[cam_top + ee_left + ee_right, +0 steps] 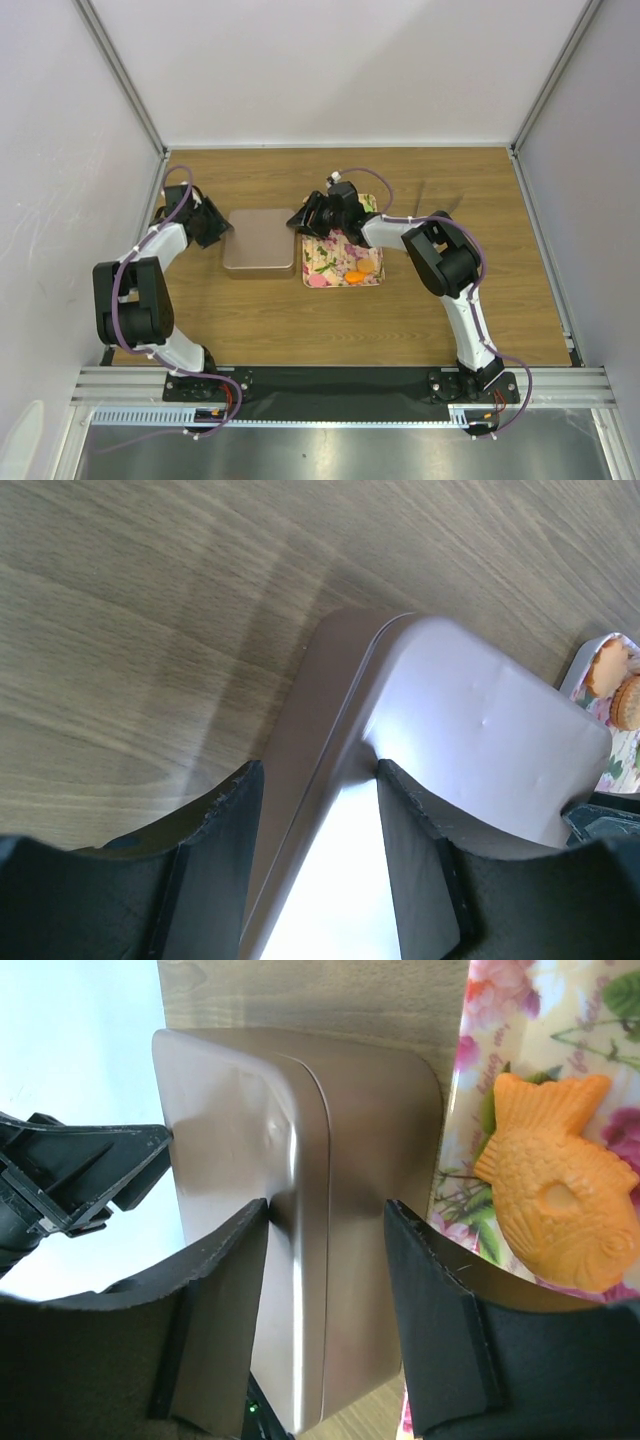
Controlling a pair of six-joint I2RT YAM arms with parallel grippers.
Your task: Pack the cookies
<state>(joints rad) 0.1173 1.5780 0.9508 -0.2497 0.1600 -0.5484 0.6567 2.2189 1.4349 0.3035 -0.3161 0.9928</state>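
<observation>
A closed rose-brown metal tin [258,243] lies left of centre. Right of it is a floral tray [322,262] holding an orange cookie [355,275]; in the right wrist view it is fish-shaped [555,1215]. Two round brown cookies [610,670] show on the tray's end in the left wrist view. My left gripper [220,232] is open, its jaws astride the tin's left edge [318,770]. My right gripper [302,222] is open, its jaws astride the tin's right edge [327,1208], beside the tray [480,1050].
White walls with metal posts enclose the wooden table [480,290] on three sides. The tray touches or nearly touches the tin's right side. The left gripper's fingers [90,1165] show beyond the tin in the right wrist view.
</observation>
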